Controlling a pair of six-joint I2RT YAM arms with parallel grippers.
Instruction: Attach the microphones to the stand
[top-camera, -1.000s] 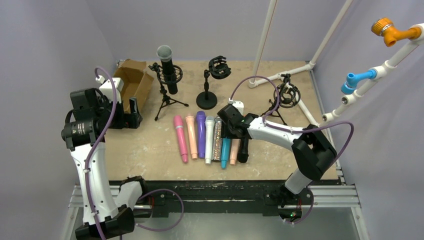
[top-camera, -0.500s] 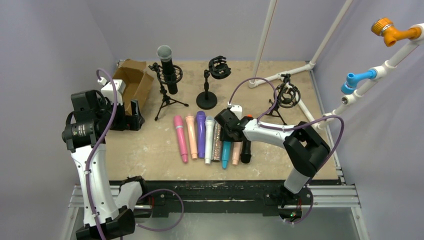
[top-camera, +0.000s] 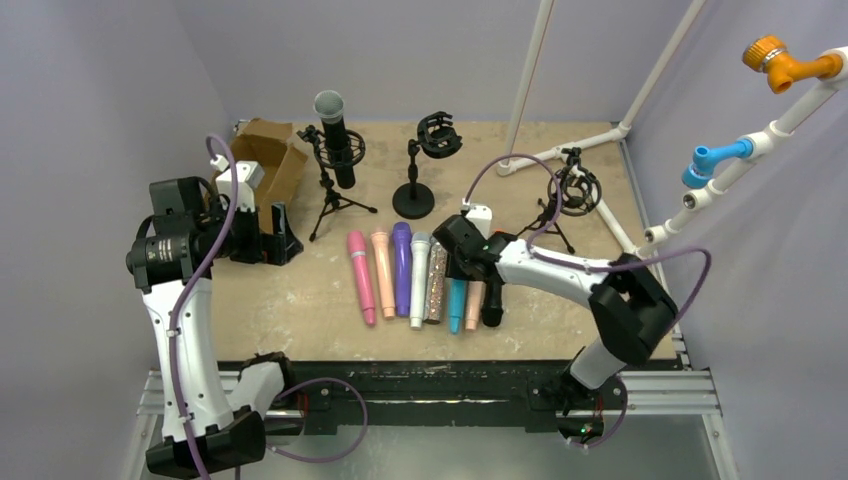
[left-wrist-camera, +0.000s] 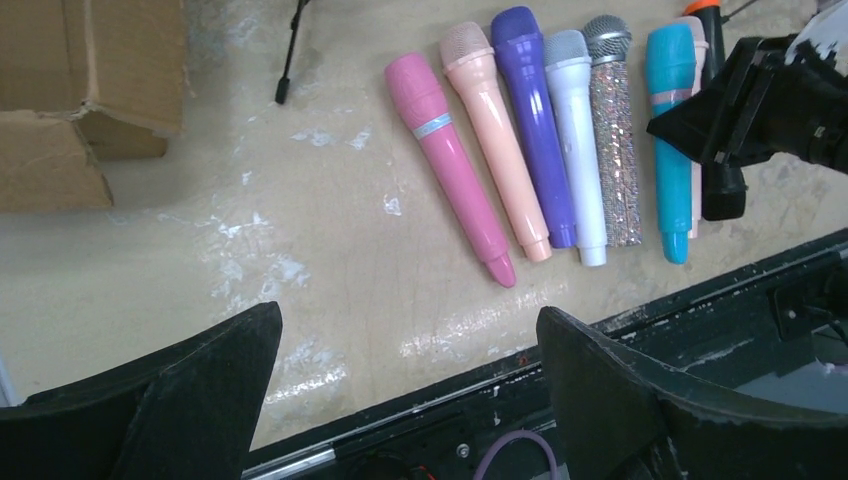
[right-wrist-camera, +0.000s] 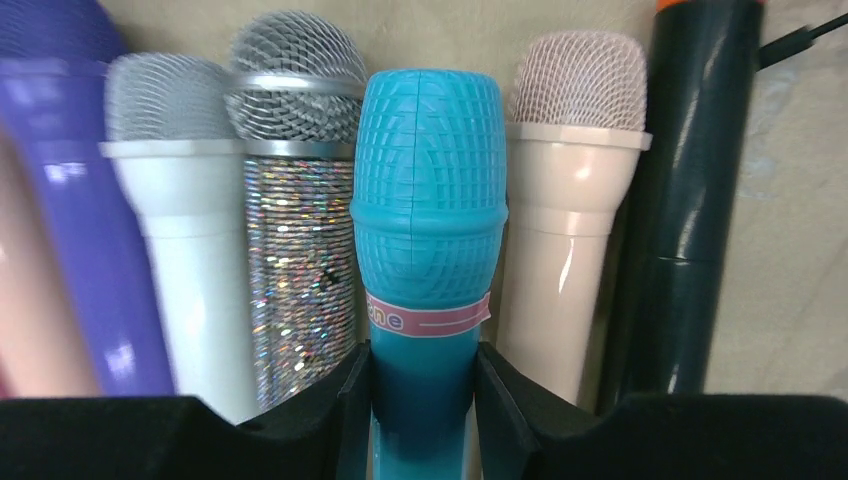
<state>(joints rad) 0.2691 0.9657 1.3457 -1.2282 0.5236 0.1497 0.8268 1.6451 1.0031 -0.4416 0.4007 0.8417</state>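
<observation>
My right pincer (right-wrist-camera: 422, 368) is partly closed, its two fingers pressed against either side of the teal microphone (right-wrist-camera: 428, 190), on the handle just below the head. That microphone is just being lifted off the table (top-camera: 300, 300), from a row, with the silver glitter microphone (right-wrist-camera: 300, 250) on one side and a peach microphone (right-wrist-camera: 570, 210) on the other. Beyond the row stands the desk stand (top-camera: 415, 195). My left pincer (left-wrist-camera: 410, 400) hangs wide open above the table, gripping nothing.
</observation>
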